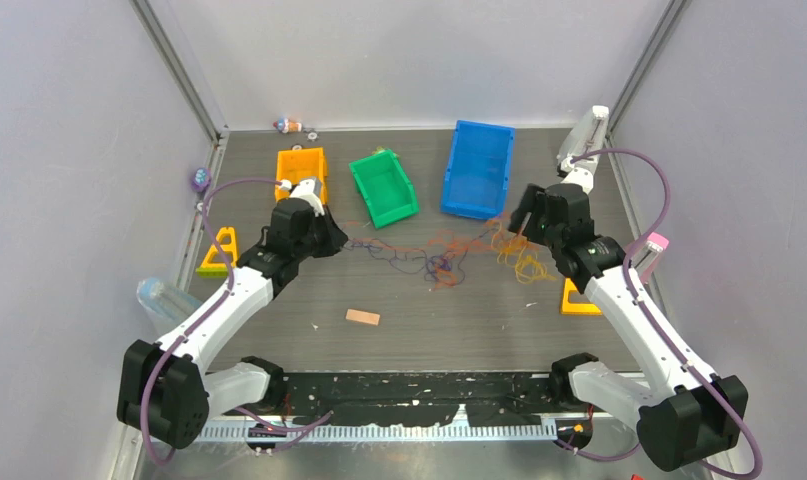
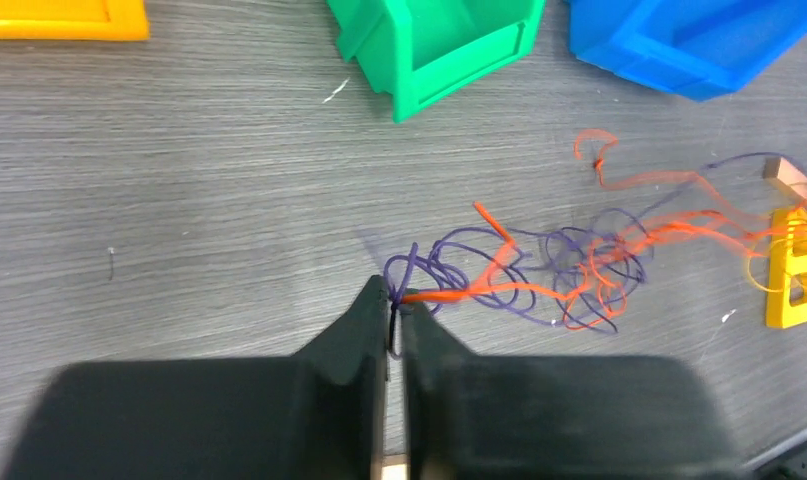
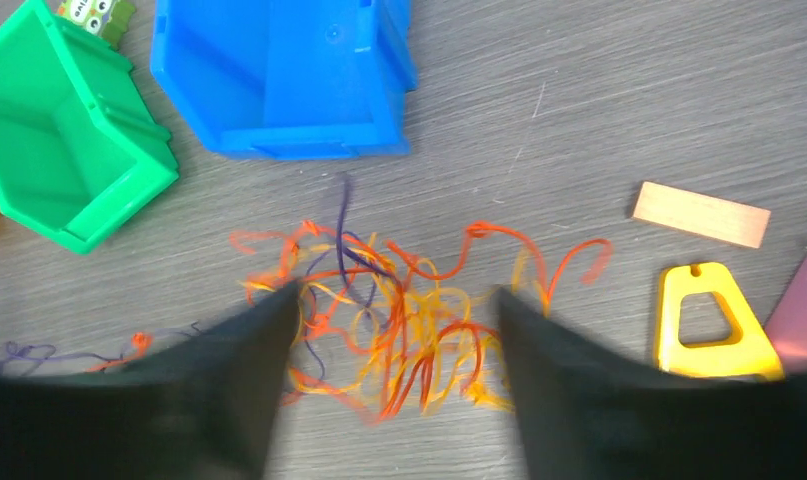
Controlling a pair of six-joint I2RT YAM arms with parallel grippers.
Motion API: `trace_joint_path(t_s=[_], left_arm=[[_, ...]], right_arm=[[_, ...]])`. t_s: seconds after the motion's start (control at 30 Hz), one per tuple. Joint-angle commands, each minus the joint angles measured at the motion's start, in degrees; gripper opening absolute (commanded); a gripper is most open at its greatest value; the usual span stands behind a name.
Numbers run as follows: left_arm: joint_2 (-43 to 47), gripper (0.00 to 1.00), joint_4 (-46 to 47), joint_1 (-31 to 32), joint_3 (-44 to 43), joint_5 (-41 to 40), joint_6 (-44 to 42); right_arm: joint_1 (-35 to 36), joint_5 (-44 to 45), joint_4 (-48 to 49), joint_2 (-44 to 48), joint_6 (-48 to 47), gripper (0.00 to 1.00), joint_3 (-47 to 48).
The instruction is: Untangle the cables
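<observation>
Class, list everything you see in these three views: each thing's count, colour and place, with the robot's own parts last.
cables: one tangle; purple, orange, yellow; table centre
orange bin: one, orange, back left
green bin: one, green, back centre
blue bin: one, blue, back right
triangular frames: two, yellow, one left of the tangle, one right
wooden blocks: two, tan, one on the tangle's near side, one by the right frame
clear bottle: one, transparent, left edge
small toy: one, multicoloured, back edge
pink-capped object: one, pink, right edge
left gripper: one, black, shut on the cables' left end
right gripper: one, black, open over the cables' right end
</observation>
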State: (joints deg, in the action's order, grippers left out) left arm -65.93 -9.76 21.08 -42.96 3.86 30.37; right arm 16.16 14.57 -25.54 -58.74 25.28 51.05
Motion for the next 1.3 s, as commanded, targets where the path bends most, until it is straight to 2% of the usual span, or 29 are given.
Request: trace_joint_path(t_s=[0.0,0.03,0.07,0.1,0.2,0.3,0.33,0.47,0.57,0.77,0.93,1.17,1.2,1.27], left_arm=[[2.5,0.29,-0.7,-0.2,-2.6,-2.1,-2.3],[2.4,0.51,-0.5,-0.2,-2.7,-0.3,-2.9],[2.3,0.63,-0.4,-0.2,-2.8,1.2,-3.3],[2.3,0.67,-0.3,-0.2,-2.7,1.9,-3.3],[1.6,0.68,-0.1,-0.2,-2.2,3.1,-3.7],[1.0,0.68,-1.0,-0.2,-2.4,3.3,-4.0],[1.0,0.68,-0.9,-0.2,-2.2,3.6,-3.9],[1.0,0.69,0.8,-0.2,-0.3,4.7,-3.4],[-0.4,0.68,0.9,-0.2,0.4,6.1,-3.6],[-6.0,0.65,3.0,0.2,1.6,11.9,-2.7],[-9.6,0.65,4.9,2.3,2.2,12.3,-2.1],[-13.1,0.64,6.8,3.3,2.0,12.9,-1.5],[-13.1,0.64,6.8,3.3,1.9,12.7,-1.7],[-13.0,0.63,6.3,3.3,1.8,12.2,-2.0]], right_arm=[[0.1,2.3,-0.7,2.2,-1.0,1.00,-0.3],[0.1,1.1,0.1,2.2,-2.1,0.98,-0.9],[0.0,-3.5,1.2,2.3,-4.6,0.96,-1.4],[0.1,-6.4,2.9,2.2,-5.7,0.96,-2.5],[1.6,-20.2,7.0,0.6,-9.7,0.96,-4.4],[7.7,-23.8,9.5,-3.1,-12.1,0.99,-3.2],[9.1,-23.8,9.7,-5.6,-13.2,0.98,-2.0],[17.0,-22.2,10.1,-13.8,-12.8,0.83,2.1],[20.1,-20.1,11.6,-18.4,-11.5,0.71,3.8],[23.6,-15.6,13.1,-26.5,-13.5,0.72,8.6],[23.7,-15.8,13.7,-33.2,-13.4,0.82,12.3],[23.7,-15.8,13.0,-42.5,-12.8,0.83,17.9],[23.7,-16.3,13.0,-43.8,-12.3,0.82,18.3],[23.8,-17.9,13.3,-44.9,-11.7,0.68,18.4]])
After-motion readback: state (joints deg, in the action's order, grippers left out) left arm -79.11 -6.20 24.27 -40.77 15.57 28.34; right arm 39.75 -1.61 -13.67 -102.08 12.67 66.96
